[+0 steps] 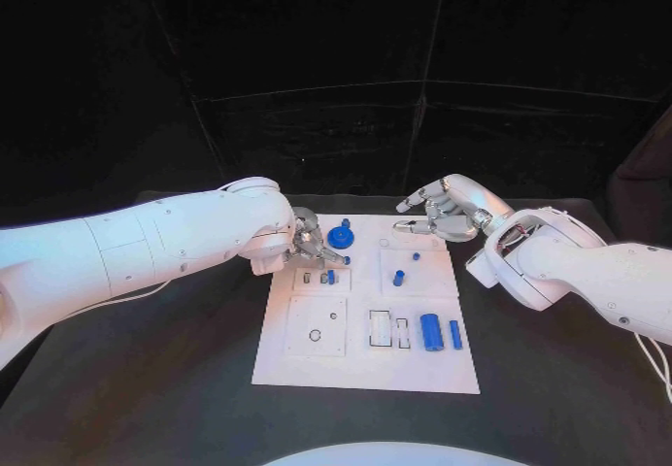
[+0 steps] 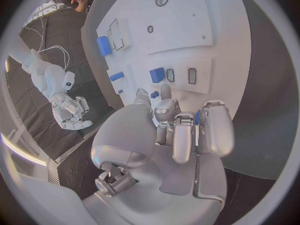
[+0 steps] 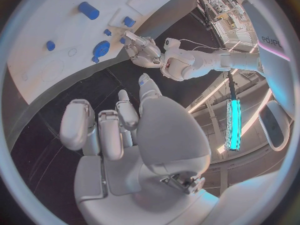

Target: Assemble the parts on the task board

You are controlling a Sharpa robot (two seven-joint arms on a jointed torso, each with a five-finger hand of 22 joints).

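Clearly, I saw the left robot hand point(image 1: 306, 245) pinching a small blue part point(image 2: 197, 117) above the white task board point(image 1: 316, 364) on the black bench point(image 1: 140, 388); the right robot hand point(image 1: 441, 212) hovered curled, holding nothing.

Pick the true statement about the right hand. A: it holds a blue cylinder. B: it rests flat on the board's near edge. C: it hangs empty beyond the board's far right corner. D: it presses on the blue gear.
C: the right hand holds nothing, fingers curled, off the task board at its far right corner.

Left hand point(image 1: 311, 245) over task board's point(image 1: 367, 369) far-left corner; nearly shut.
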